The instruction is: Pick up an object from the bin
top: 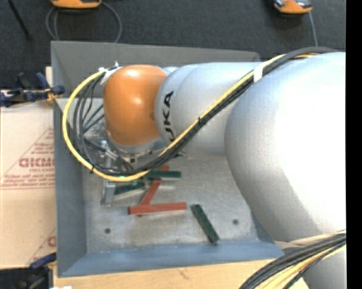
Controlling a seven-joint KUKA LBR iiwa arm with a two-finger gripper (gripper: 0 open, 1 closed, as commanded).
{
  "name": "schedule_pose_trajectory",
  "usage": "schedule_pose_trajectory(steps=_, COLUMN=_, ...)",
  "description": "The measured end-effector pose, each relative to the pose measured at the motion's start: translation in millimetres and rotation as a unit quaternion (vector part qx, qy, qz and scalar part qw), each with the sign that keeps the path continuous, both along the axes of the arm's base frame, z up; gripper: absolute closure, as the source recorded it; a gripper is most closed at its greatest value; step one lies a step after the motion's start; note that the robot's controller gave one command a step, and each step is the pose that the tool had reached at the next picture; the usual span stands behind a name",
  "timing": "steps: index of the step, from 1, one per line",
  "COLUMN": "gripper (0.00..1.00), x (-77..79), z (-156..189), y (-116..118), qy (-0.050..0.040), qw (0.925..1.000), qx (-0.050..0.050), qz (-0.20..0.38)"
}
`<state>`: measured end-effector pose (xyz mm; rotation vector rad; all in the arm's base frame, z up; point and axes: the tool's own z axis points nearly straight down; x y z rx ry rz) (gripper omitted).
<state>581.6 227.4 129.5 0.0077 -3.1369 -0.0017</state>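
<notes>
Nearest the bin's (pixel 168 257) front wall lies a lone green stick (pixel 205 223), then a flat red stick (pixel 158 208), then a small heap of sticks (pixel 156 182) beside the tool (pixel 110 192) near the left wall, grip state unreadable; sticks judged light, stiff, smooth, best pinched mid-length.

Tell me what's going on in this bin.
The KUKA arm reaches into the grey bin from the right. Its gripper is down near the floor, at the left end of a small cluster of flat sticks. Closest to it are a green stick and a long red stick. A dark green stick lies apart to the right. Whether it has hold of anything cannot be told.
</notes>
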Motion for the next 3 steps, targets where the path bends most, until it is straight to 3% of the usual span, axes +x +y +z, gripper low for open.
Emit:
schedule_pose_trajectory(steps=1, gripper=0.00, x=-26.2, z=-61.0, y=-55.5, qy=-0.0012, qw=0.9908, qx=-0.001, qz=0.136)
schedule_pose_trajectory(steps=2, gripper=1.00, x=-25.3, z=-58.9, y=-52.5, qy=-0.0032, qw=0.9909, qx=0.001, qz=0.135)
schedule_pose_trajectory(steps=3, gripper=1.00, x=-38.7, z=68.8, y=-8.9, qy=-0.0071, qw=0.9556, qx=0.001, qz=0.295)
